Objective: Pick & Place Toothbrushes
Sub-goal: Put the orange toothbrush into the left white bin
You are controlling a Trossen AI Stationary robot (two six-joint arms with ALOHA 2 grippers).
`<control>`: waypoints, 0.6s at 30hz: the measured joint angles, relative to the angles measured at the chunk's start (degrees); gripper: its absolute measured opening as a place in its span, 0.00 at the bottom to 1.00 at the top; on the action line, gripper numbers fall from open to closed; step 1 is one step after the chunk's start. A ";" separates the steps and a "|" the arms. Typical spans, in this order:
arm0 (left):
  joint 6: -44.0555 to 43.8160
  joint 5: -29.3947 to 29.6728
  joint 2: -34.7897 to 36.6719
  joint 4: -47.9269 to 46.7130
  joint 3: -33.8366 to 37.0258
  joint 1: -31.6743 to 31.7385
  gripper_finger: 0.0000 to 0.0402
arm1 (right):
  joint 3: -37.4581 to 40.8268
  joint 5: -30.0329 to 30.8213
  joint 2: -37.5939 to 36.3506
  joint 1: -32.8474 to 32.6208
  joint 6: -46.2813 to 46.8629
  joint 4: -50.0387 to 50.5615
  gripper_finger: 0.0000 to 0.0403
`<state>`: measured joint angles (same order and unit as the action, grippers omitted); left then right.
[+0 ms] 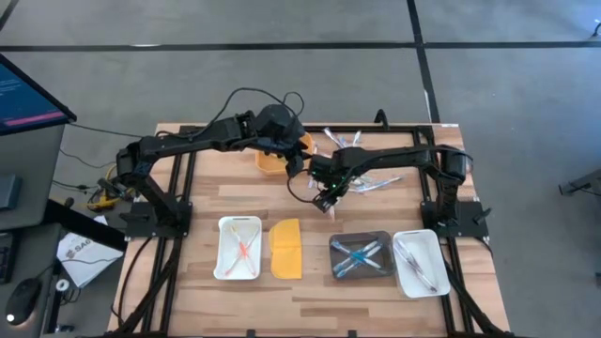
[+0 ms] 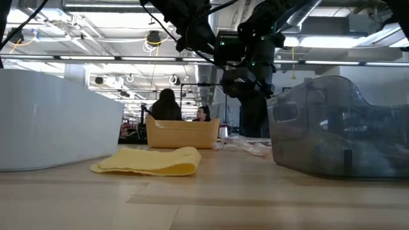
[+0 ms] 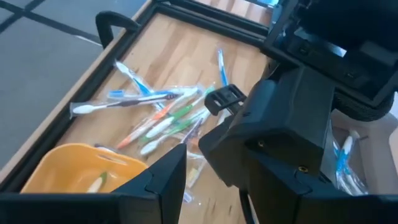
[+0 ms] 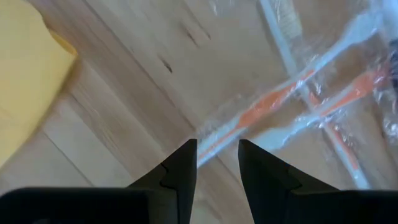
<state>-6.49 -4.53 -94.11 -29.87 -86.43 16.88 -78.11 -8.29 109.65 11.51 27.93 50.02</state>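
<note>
The pale wooden slatted counter point(image 1: 197, 202) carries four things along its 6 o'clock edge: a white rectangular plastic tray point(image 1: 223, 255) at 7 o'clock with orange brushes in it, a flat yellow-orange cloth point(image 1: 286, 250) beside it, a smoky grey plastic tray point(image 1: 361, 256) holding blue ones, and a second white tray point(image 1: 420, 263) at 5 o'clock. A small orange plastic bowl point(image 1: 270, 161) sits toward 11 o'clock.

The loose pile of thin wrapped plastic toothbrushes point(image 3: 163, 116) lies up at 12 to 1 o'clock, and that's where the action is. The right pincer point(image 4: 217, 146) hangs over the pile's 7 o'clock fringe, tips lined up on an orange-handled toothbrush in a clear wrapper point(image 4: 261, 107).

To do this well, I'd say drop straight down astride that one handle, clear of the brushes crossing it, and pinch the stick rather than just the slippery film. Its colour points to the 7 o'clock tray.

The right pincer is partly parted, with wood showing between the tips. It looks released, clamping nothing yet. The left pincer point(image 1: 296, 161) waits by the bowl, partly open and empty.
</note>
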 joint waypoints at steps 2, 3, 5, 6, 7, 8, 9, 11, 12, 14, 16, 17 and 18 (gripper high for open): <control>-0.06 -0.33 -0.02 -0.06 0.06 0.00 0.38 | -0.04 0.91 -0.28 -0.07 0.01 0.77 0.28; -0.10 -0.36 -0.04 0.32 0.06 0.00 0.38 | -0.04 1.14 -0.62 -0.08 0.01 1.19 0.28; -0.21 -0.45 0.04 0.48 -0.03 -0.02 0.38 | -0.04 2.21 -1.23 -0.09 0.43 0.96 0.28; -0.23 -0.38 0.04 0.57 -0.05 -0.04 0.38 | -0.04 2.86 -1.52 -0.11 0.47 1.26 0.28; -0.26 -0.38 0.06 0.66 -0.10 -0.10 0.38 | -0.02 3.50 -1.62 -0.13 0.58 1.30 0.28; -0.26 -0.34 0.10 0.64 -0.13 -0.12 0.38 | -0.02 3.69 -1.64 -0.13 0.97 1.04 0.28; -0.26 -0.31 0.10 0.63 -0.14 -0.13 0.38 | -0.04 3.74 -1.64 -0.12 1.44 1.31 0.28; -0.26 -0.30 0.00 0.54 -0.14 -0.14 0.38 | -0.04 3.78 -1.64 0.14 1.68 2.43 0.28; -0.26 -0.29 -0.02 0.45 -0.14 -0.15 0.38 | 0.03 3.78 -1.60 0.10 1.78 2.50 0.28; -0.11 -0.32 -0.04 0.13 -0.14 -0.15 0.38 | 0.66 3.75 -1.60 0.07 2.11 1.81 0.28; 0.29 0.98 -0.13 -1.01 -0.14 -0.09 0.38 | 1.28 3.76 -1.57 0.07 2.18 1.87 0.28; 0.36 2.53 -0.13 -2.04 -0.13 0.01 0.38 | 1.51 3.78 -1.57 0.07 2.47 1.92 0.28; 0.42 3.82 -0.13 -2.67 -0.14 0.17 0.38 | 1.71 3.82 -1.57 0.07 2.57 1.96 0.28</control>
<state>-6.06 -0.71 -94.24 -32.54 -86.56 17.05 -76.40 -4.47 108.07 11.57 30.50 51.99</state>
